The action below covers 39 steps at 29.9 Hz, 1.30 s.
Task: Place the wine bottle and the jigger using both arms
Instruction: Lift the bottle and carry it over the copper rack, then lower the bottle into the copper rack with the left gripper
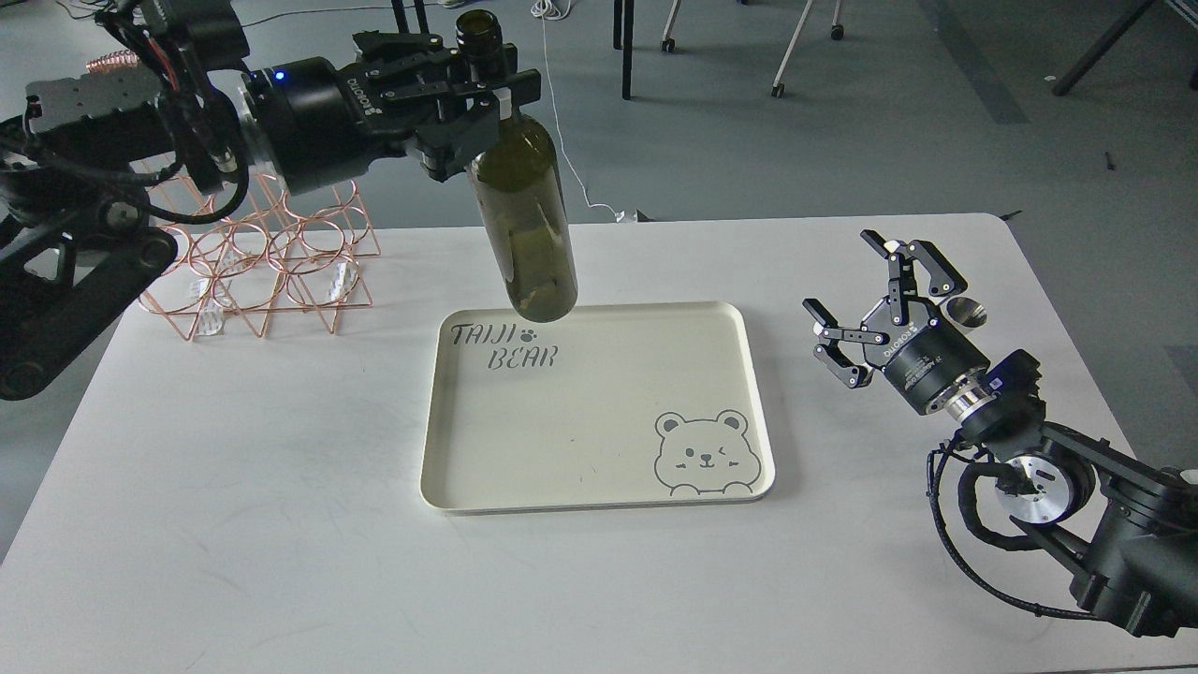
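White table (281,524): one wine bottle (529,215), one jigger (967,311)

Wine bottle (524,220) dark olive, upright, neck clamped — jigger (964,312) silver, on table.

Single head view, looking forward and down, table (281,524) close below

Black arms (1104,524), silver wrist rings, cables
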Motion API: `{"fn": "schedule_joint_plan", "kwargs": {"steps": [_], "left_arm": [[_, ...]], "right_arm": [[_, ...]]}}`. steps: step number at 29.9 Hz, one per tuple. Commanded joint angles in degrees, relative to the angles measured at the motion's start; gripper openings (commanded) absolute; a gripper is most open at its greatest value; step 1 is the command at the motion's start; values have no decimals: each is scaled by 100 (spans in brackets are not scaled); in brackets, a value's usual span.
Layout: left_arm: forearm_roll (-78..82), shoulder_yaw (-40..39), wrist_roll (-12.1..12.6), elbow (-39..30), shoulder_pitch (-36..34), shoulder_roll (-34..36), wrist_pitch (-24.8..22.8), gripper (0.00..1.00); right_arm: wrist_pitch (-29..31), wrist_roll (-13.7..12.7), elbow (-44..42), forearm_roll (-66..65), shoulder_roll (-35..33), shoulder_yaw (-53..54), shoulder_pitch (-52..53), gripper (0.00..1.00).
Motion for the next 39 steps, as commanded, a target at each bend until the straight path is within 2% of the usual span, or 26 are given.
{"fn": "schedule_joint_plan", "kwargs": {"steps": [1, 6, 7, 20, 25, 39], "left_arm": [[-423, 2, 2, 191, -143, 611, -234, 19], [-634, 2, 2, 596, -196, 981, -296, 20], [-695, 2, 2, 849, -265, 1007, -296, 20], [-617, 11, 2, 2098, -336, 859, -208, 20], [-617, 335, 2, 2538, -380, 700, 187, 20], [-573, 424, 2, 3004, -407, 427, 258, 20]], "right_arm": [[0, 0, -10, 0, 0, 8, 0, 99], [0, 0, -10, -9, 17, -1, 0, 99], [0, 0, -10, -9, 26, -1, -9, 99], [0, 0, -19, -9, 44, -10, 0, 99], [0, 0, -19, -9, 44, -10, 0, 99], [0, 0, -19, -9, 35, -10, -17, 99]]}}
